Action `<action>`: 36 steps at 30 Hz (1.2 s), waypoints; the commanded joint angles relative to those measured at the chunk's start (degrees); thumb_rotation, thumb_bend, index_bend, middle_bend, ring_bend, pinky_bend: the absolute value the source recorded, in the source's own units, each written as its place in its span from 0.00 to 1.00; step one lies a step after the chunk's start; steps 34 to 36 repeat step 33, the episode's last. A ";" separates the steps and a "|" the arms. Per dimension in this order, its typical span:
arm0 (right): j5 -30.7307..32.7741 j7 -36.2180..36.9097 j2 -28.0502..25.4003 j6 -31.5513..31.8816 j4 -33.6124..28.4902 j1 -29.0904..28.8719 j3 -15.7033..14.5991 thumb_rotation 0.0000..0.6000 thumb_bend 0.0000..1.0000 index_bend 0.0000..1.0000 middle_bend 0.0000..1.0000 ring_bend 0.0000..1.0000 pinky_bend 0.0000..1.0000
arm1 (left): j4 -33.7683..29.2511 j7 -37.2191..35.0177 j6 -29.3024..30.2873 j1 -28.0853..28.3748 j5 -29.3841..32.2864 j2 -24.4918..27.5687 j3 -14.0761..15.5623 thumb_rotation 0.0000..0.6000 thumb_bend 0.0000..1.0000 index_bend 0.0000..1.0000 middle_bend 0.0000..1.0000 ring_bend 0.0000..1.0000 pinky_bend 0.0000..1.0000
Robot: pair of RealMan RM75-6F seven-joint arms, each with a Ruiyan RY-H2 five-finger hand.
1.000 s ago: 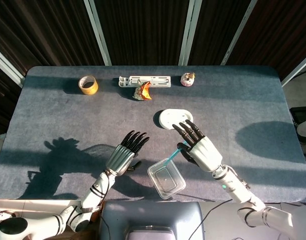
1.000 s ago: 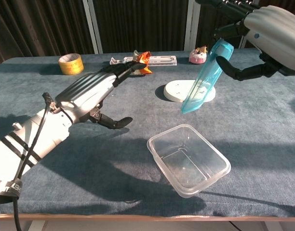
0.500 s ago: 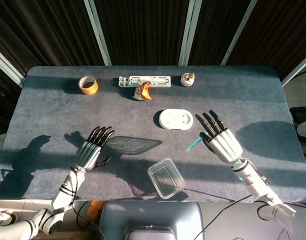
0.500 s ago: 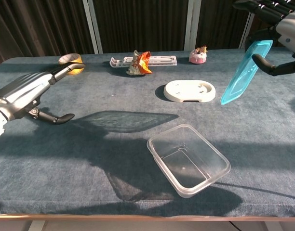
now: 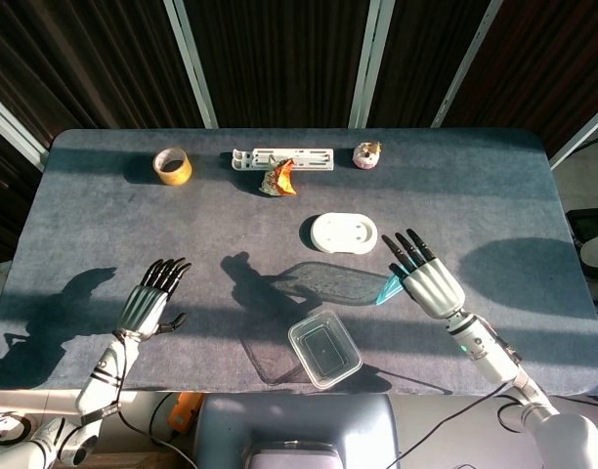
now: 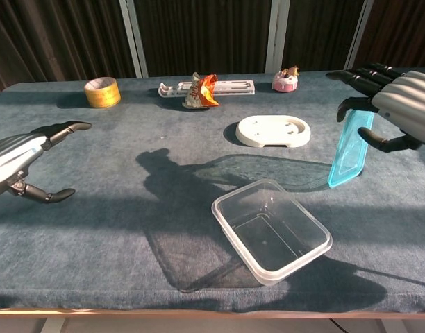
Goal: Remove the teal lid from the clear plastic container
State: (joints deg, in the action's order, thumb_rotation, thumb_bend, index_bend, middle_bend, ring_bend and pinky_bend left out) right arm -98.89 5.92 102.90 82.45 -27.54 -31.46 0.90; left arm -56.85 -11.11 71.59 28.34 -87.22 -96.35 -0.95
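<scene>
Lid (image 6: 349, 150) already off the container (image 6: 271, 228), pinched upright on edge by the right robot hand (image 6: 393, 111), lower corner at or just above the desk (image 6: 129, 229) toward its right edge. Container open and uncovered near the front edge, centre. Left to do, by the look of it: letting the lid drop flat and drawing the hand away. Left robot hand (image 6: 21, 161) spread and holding nothing, near the front-left corner. White oval base (image 6: 273, 130) mid-desk, just behind the container; tape roll (image 6: 102, 91), white rack (image 6: 219, 87), crumpled wrapper (image 6: 202, 89) and small toy (image 6: 287, 79) along the back edge. Nothing between lid and desk.
</scene>
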 commanded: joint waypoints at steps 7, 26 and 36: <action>4.45 -3.75 -8.12 -5.11 -16.28 -0.27 1.99 1.00 0.37 0.00 0.00 0.00 0.00 | -5.62 -0.47 2.77 -2.41 -1.27 4.75 1.33 1.00 0.25 0.00 0.00 0.00 0.00; 12.72 -29.13 -34.90 7.20 -64.89 25.51 -9.72 1.00 0.32 0.01 0.00 0.00 0.00 | -33.83 17.74 16.92 -17.98 -3.39 25.53 9.01 1.00 0.27 0.00 0.00 0.00 0.00; 10.17 -23.46 -36.13 10.64 -63.57 27.73 -8.28 1.00 0.32 0.02 0.00 0.00 0.00 | -32.68 16.64 17.05 -18.56 -5.54 25.85 8.49 1.00 0.27 0.00 0.00 0.00 0.00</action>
